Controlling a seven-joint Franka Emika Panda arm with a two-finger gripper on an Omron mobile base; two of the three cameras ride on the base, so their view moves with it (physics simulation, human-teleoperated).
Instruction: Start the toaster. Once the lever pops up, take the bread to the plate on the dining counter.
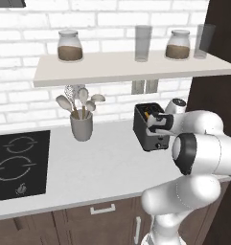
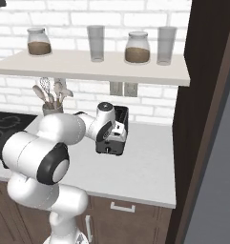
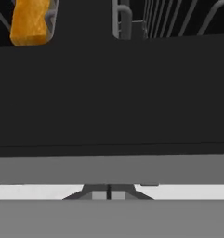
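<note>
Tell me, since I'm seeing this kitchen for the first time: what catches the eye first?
The big white arm reaching to the dark toaster at the back of the pale worktop, its shut gripper right at the toaster's end. Golden bread sits in one slot. Above, a shelf carries jars and glasses; a cup of utensils stands left.

Kitchen: hob [image 1: 18, 165], toaster [image 1: 148, 127], worktop [image 1: 102, 162].

No readable text anywhere.
The toaster [image 1: 150, 129], the jars [image 1: 70, 46] on the shelf [image 1: 126, 69] and the hob [image 1: 18, 165] carry no lettering, brand mark or number; the hob bears only ring outlines and small knob symbols, too small to make out.
</note>
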